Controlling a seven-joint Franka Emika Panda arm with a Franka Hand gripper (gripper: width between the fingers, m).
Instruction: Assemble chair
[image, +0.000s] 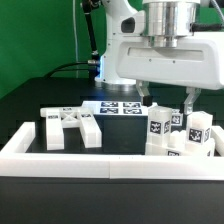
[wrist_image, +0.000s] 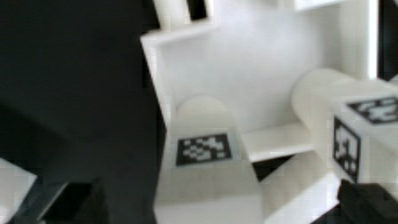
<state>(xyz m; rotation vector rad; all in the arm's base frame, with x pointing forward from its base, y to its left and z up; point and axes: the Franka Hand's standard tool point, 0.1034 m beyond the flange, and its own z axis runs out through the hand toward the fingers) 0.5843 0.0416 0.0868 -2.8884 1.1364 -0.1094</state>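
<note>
The chair's X-braced frame (image: 72, 127) lay flat on the black bench (image: 25, 105) toward the exterior view's left, matte white, with small black-and-white tags on its top face. Well apart from it, at the exterior view's right, the other blocky pieces (image: 178, 135) stood crowded together, several upright with tags on their faces. The wrist view showed a flat white slab (wrist_image: 196, 70), a round-ended tagged piece (wrist_image: 210, 140) and a tagged leg end (wrist_image: 365, 110) just beside it.
</note>
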